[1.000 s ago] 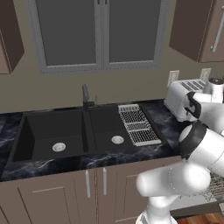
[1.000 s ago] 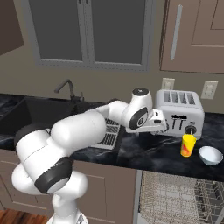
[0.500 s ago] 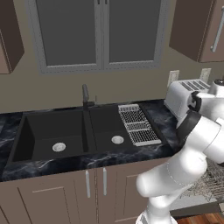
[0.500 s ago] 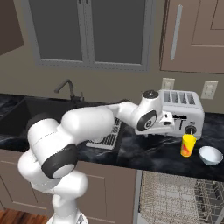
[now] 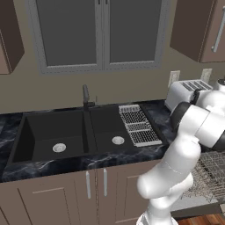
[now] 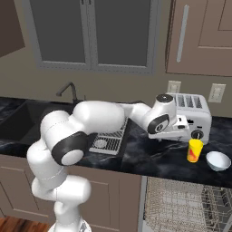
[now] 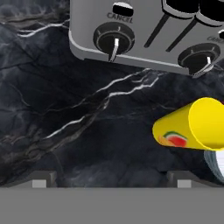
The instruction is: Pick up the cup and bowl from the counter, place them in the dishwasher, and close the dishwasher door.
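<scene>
Nearest, below the table (image 6: 149, 158) edge, the dishwasher (image 6: 181, 204) shows its wire rack, directly under the yellow cup (image 6: 195, 150). The claw (image 6: 186, 130), spread wide and holding nothing, hovers just beside the cup. A white bowl (image 6: 218, 161) sits near it, the toaster (image 6: 192, 111) behind.

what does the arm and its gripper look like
The arm is glossy white, built of thick rounded segments with dark grey bands and round caps at the joints. No cables show on it. The gripper at its end is small and white; its two finger tips look like small grey blocks in the hand view.
</scene>
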Robot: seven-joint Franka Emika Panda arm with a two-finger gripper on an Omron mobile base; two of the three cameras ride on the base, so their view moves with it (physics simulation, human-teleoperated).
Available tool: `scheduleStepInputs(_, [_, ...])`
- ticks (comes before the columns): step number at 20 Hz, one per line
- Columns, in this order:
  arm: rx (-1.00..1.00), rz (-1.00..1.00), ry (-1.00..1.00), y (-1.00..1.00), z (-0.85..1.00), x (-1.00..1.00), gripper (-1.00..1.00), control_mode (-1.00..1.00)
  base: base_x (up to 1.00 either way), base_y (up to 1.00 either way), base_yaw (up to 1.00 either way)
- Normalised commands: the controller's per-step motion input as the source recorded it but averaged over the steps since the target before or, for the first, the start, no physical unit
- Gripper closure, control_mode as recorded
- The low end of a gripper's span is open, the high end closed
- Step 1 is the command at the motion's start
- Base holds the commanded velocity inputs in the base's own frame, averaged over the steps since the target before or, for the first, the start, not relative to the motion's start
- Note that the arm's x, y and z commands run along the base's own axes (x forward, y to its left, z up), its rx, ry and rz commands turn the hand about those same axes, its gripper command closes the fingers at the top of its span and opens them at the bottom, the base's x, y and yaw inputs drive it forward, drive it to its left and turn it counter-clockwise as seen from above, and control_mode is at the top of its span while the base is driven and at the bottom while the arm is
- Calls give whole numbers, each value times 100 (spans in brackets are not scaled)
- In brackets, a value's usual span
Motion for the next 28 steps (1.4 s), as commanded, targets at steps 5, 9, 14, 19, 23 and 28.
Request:
scheduleStepInputs(5, [0,0,0,-32,-4,22,-100,-100,0,0,0])
scheduleStepInputs(9, [0,0,0,-35,-8,15,-100,-100,0,0,0])
scheduleStepInputs(14, [0,0,0,-34,-10,5,-100,-100,0,0,0])
scheduleStepInputs(19, [0,0,0,-28,-11,2,-100,-100,0,0,0])
scheduleStepInputs(23, [0,0,0,-18,-16,11,-100,-100,0,0,0])
scheduleStepInputs(28, [0,0,0,-5,-18,19,-100,-100,0,0,0])
